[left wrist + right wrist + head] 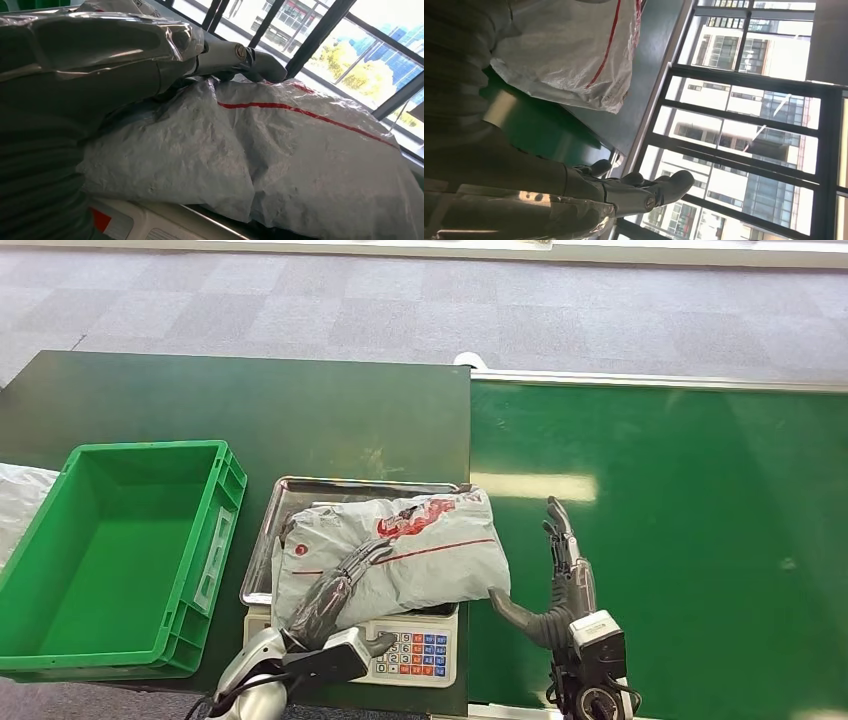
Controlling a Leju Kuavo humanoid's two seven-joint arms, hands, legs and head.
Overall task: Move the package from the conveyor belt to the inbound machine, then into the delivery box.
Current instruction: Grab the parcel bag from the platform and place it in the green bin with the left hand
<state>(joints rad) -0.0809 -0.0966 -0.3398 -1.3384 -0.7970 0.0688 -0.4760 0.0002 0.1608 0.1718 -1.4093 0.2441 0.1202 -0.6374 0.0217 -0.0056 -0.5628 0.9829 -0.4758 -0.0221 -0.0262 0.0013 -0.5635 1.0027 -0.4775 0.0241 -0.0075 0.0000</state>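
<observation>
Light: we see bright daylight through the windows (744, 125), blown out.
Glare: a pale streak on the conveyor belt (535, 486).
Focus: our head view is sharp.

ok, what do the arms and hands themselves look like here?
Both arms are silver metal near the wrists, with dark cables at the joints. The left hand has dark grey segmented fingers and a boxy grey wrist module. The right hand looks the same, with a thick grey thumb and a white label on its wrist block. Close up, each has a grey ribbed cover wrapped in clear glossy plastic.

Left hand (335, 590) lies flat, fingers extended; right hand (560, 565) open, upright.
</observation>
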